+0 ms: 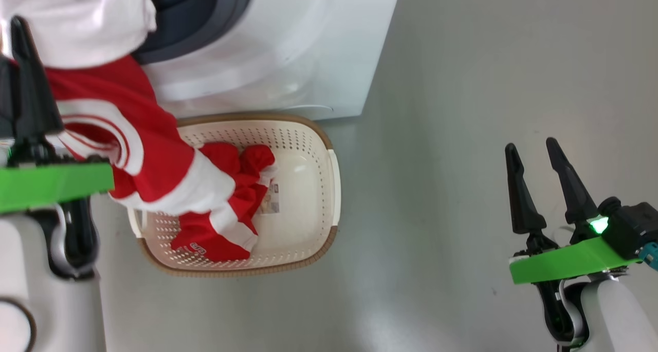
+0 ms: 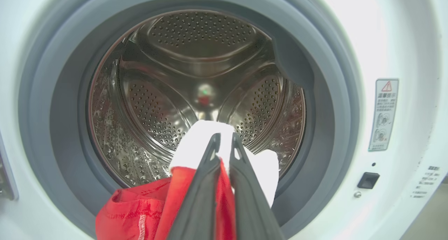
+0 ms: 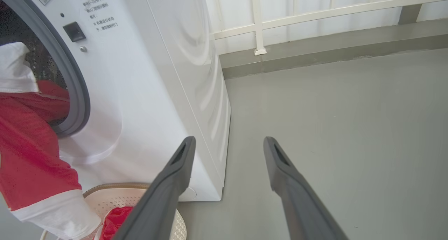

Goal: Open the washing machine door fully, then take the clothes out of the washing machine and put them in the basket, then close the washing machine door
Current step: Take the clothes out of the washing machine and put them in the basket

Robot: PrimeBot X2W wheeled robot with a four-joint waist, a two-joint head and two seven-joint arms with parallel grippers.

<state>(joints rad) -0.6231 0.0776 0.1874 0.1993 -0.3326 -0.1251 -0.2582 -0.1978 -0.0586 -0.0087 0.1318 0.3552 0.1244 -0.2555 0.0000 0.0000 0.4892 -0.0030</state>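
- The left gripper (image 2: 225, 141) is clamping shut on a red and white garment (image 1: 149, 156), pinching it by a white panel right at the mouth of the washing machine (image 1: 288, 43).
- The cloth is trailing down from the fingers, and its white cuff is hanging over the left part of the basket (image 1: 308, 262). A second red garment (image 1: 231, 234) is already lying in there.
- The pinch is taking only a small bunch of fabric while most of the weight is dangling below. A quick swing could be working the cloth loose before it is over the basket.
- Part of the red fabric is draping across the lower lip of the grey rubber ring (image 2: 325, 93). A sideways pull may be dragging it there, and a snag would be tugging against the grip.
- Much of the garment is hanging over the basket's left rim, so letting go here risks half of it sliding onto the floor (image 1: 462, 187).
- The basket is looking light to me, so a dragging sleeve could be shoving or tipping it.
- The right gripper (image 1: 530, 145) is standing spread wide with nothing in it, well apart over bare floor, so it is steadying nothing.
- The drum (image 2: 196, 75) is looking bare at the back, but the held cloth is hiding its lower front. Something could be getting left behind there.
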